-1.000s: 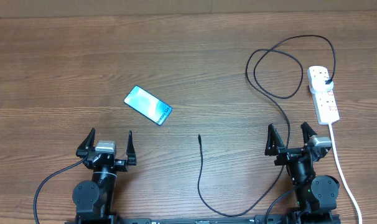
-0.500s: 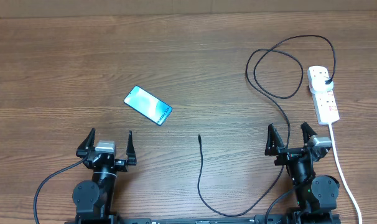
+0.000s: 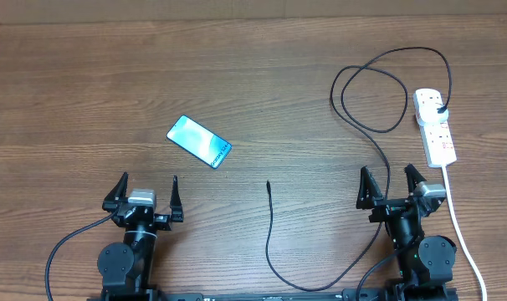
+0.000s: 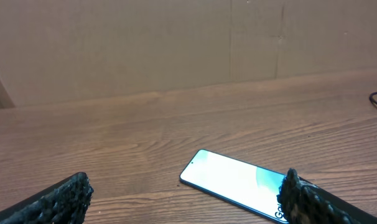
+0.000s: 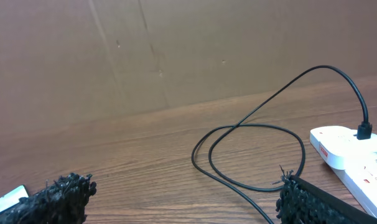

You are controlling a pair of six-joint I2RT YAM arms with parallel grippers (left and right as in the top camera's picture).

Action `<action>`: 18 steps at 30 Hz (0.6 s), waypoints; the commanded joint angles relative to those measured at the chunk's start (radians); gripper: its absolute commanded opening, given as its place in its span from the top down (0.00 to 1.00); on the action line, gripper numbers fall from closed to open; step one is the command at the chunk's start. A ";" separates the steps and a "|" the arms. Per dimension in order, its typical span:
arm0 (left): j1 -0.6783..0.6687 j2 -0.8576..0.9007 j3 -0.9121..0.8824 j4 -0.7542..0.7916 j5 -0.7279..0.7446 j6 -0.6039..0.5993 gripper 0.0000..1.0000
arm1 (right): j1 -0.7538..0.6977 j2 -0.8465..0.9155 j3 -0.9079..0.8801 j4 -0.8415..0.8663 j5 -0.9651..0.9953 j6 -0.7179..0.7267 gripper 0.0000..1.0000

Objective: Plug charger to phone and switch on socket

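Note:
The phone (image 3: 199, 141) lies flat and tilted on the table left of centre, screen up; it also shows in the left wrist view (image 4: 235, 180). The charger's black cable (image 3: 371, 125) loops from its plug in the socket (image 3: 435, 125) at the right and runs down to a free connector tip (image 3: 268, 184) mid-table. The cable loop (image 5: 251, 155) and the socket (image 5: 350, 152) show in the right wrist view. My left gripper (image 3: 145, 194) is open and empty, near the front edge below the phone. My right gripper (image 3: 391, 188) is open and empty beside the cable.
The socket's white cord (image 3: 463, 234) runs down the right side past my right arm. A brown cardboard wall (image 4: 176, 43) stands behind the table's far edge.

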 commanded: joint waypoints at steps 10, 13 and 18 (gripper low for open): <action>0.006 -0.010 -0.004 -0.003 -0.007 -0.013 0.00 | 0.005 -0.011 -0.011 0.002 0.009 -0.005 0.00; 0.006 -0.010 -0.004 -0.003 -0.007 -0.013 0.00 | 0.005 -0.011 -0.011 0.002 0.009 -0.005 0.00; 0.006 -0.010 -0.004 -0.003 0.005 -0.014 0.00 | 0.005 -0.011 -0.011 0.002 0.009 -0.005 0.00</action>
